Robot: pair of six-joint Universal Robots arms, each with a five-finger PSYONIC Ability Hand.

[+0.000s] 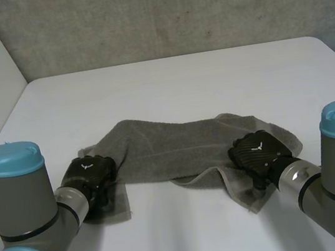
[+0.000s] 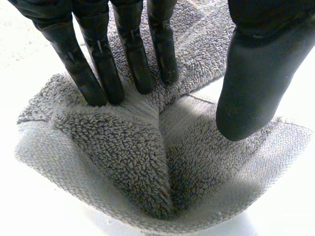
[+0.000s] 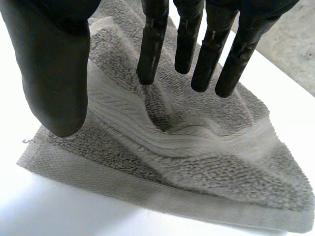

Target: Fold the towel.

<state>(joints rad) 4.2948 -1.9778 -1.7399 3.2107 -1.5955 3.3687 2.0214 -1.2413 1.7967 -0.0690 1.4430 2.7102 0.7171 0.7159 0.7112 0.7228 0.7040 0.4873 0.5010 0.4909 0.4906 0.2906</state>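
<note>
White table [image 1: 167,81], grey towel [image 1: 158,149], left hand [image 1: 89,172] and right hand [image 1: 256,150], straight fingers [image 2: 103,64] pressing its ends

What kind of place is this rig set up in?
Probably a lab or test bench, not a home: a plain white table against a rough grey wall, with a grey towel laid out as the workpiece.

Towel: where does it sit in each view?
Head view: towel lies crumpled across the table's near middle, with the left hand and right hand on its ends.
Left wrist view: one end bunched at the left hand's fingertips.
Right wrist view: a corner under the right hand's fingertips.
Shared landmark: the flat woven hem.
</note>
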